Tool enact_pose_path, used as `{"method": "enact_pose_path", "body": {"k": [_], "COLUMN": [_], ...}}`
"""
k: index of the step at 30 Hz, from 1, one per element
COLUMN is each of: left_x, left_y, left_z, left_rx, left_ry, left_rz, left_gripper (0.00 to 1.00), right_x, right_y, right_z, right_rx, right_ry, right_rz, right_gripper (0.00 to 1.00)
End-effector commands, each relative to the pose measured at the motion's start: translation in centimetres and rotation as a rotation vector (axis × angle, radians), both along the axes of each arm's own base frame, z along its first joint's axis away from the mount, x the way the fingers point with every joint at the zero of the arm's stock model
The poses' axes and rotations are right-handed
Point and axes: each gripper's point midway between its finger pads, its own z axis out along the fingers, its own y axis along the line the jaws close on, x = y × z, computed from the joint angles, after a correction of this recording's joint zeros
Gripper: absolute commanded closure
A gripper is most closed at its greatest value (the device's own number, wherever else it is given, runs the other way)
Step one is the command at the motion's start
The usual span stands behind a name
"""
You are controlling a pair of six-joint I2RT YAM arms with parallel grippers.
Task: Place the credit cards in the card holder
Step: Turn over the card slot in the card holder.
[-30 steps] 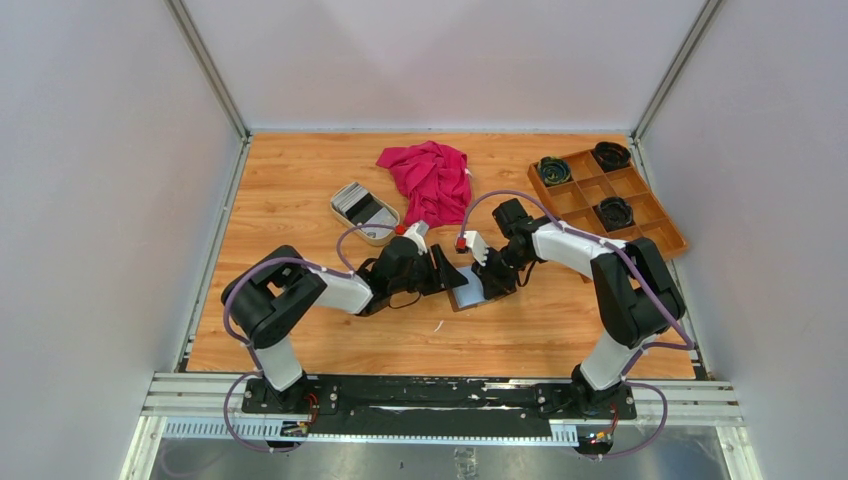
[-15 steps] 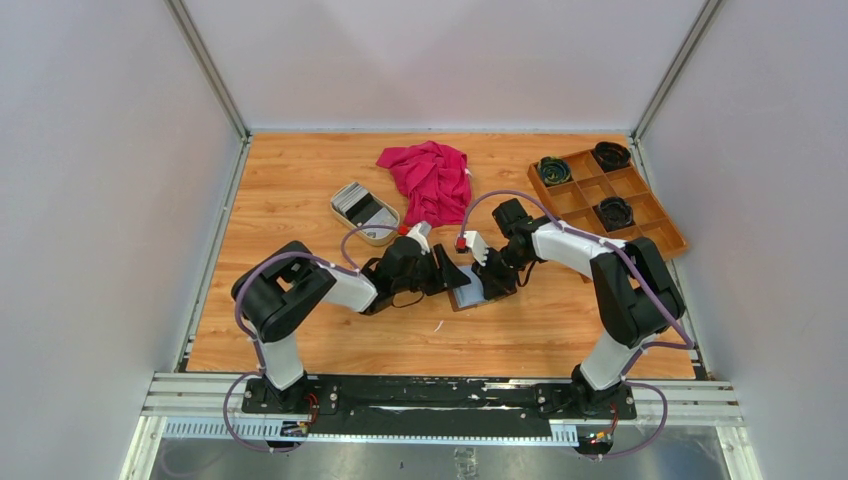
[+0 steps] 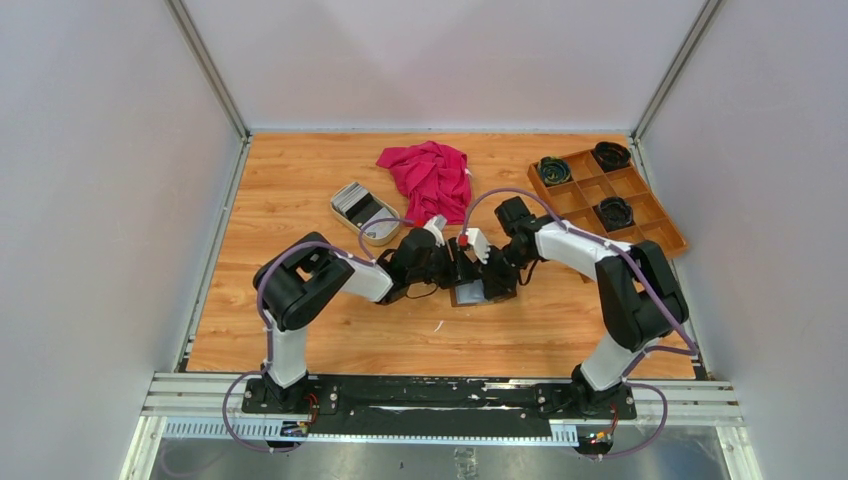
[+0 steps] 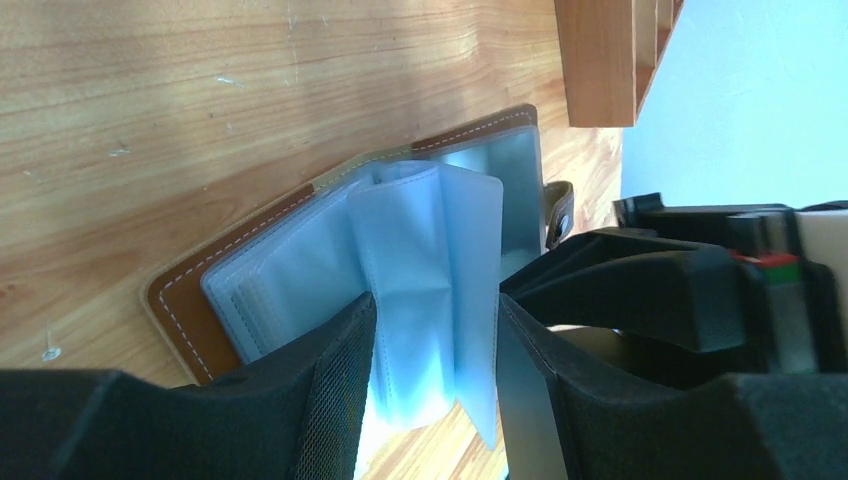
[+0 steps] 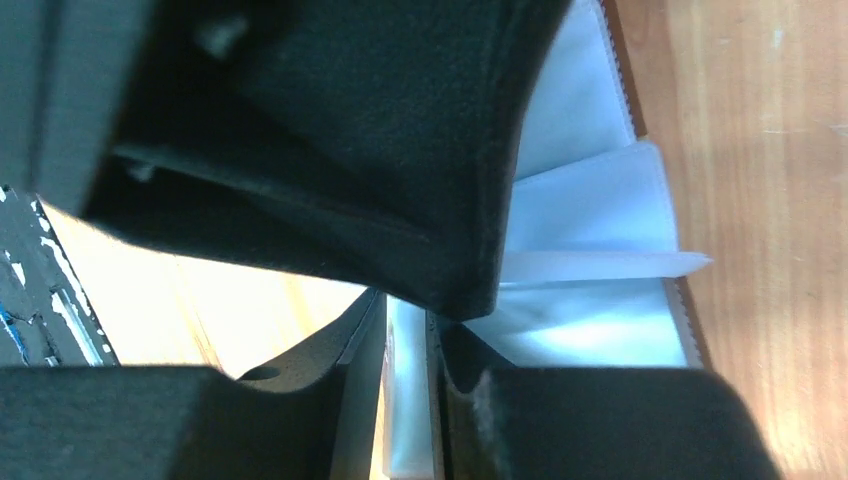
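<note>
Beige dish (image 3: 380, 238) on the left, and the spare credit cards (image 3: 352, 198) sit stacked in it, untouched, so there is plenty of loading left to do.

Here's the change: the left arm has swung in to the right over the last second, and the left gripper (image 4: 435, 310) has closed right up on its partner. From its wrist you can see why. Its jaws stand half apart with a creased bunch of clear plastic sleeves filling the gap from finger to finger, loose and standing up off the leather. I read that as fanning the pockets open for a card.

Those sleeves belong to the card holder (image 4: 250, 235), which lies open on the wood at mid-table, brown cover down, snap tab poking out at the far side.

Next along, the right gripper (image 5: 405, 330) has hardly moved. Its fingers are nearly together with a thin pale sheet in the slit; sleeve or card, clamped or just freed, I cannot tell.

Far right stands the wooden compartment tray (image 3: 672, 240).

Writing? None legible: no brand on the leather, nothing readable on the cards.
</note>
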Motion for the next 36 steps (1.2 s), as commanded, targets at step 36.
{"method": "enact_pose_path", "body": {"k": [36], "left_x": [-0.2], "left_y": [-2.5], "left_z": [0.5], "left_rx": [-0.061], "left_ry": [0.044], "left_rz": [-0.07], "left_gripper": [0.48], "right_x": [2.4], "right_y": [0.8], "right_z": [0.7], "right_rx": [-0.199], "right_ry": [-0.476], "right_rz": [0.144], "right_gripper": [0.76]}}
